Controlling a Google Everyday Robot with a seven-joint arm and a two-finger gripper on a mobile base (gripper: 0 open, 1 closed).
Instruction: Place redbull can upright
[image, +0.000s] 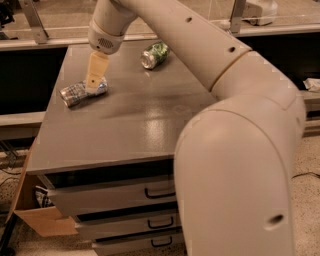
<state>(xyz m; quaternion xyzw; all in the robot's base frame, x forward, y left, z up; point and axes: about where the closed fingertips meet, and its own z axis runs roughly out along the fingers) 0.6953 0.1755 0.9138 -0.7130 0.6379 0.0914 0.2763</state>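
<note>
The redbull can (80, 93) is a dented silver and pale-blue can lying on its side near the left edge of the grey cabinet top (140, 115). My gripper (94, 82) hangs from the white arm straight over the can's right half, its tan fingers (96, 70) pointing down and ending a little above the can's body. The arm's large white links fill the right side of the view and hide the water bottle.
A green patterned can (154, 54) lies on its side at the back of the top. The cabinet has several drawers (150, 192) below. A cardboard box (37, 215) sits on the floor at the left. A metal rail (45, 42) runs behind the cabinet.
</note>
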